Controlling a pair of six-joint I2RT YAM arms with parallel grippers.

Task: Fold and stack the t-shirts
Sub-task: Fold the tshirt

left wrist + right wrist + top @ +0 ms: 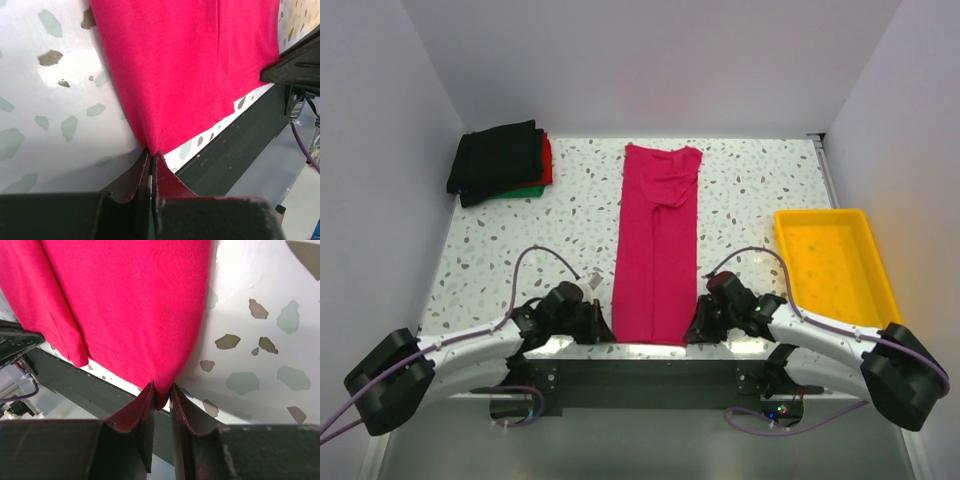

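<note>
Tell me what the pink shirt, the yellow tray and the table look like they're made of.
The pink shirt: soft knit cloth, likely cotton jersey; matte, fine weave and stitched hem show close up. The yellow tray: probably moulded plastic; smooth, glossy, rounded rim. The table: hard speckled terrazzo-look top, perhaps laminate; reflects light.

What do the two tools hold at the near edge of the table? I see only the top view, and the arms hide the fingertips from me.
Observer: The left tool is shut on the near left corner of the pink shirt. The left wrist view shows the cloth going in between its fingers.
Operator: And the other one?
Observer: The right tool pinches the near right corner of the same shirt, with a little cloth showing between its fingers.
Operator: Where does the hem lie?
Observer: In the left wrist view it lies just inside the near edge of the table, and a thin strip of table shows beyond it.
</note>
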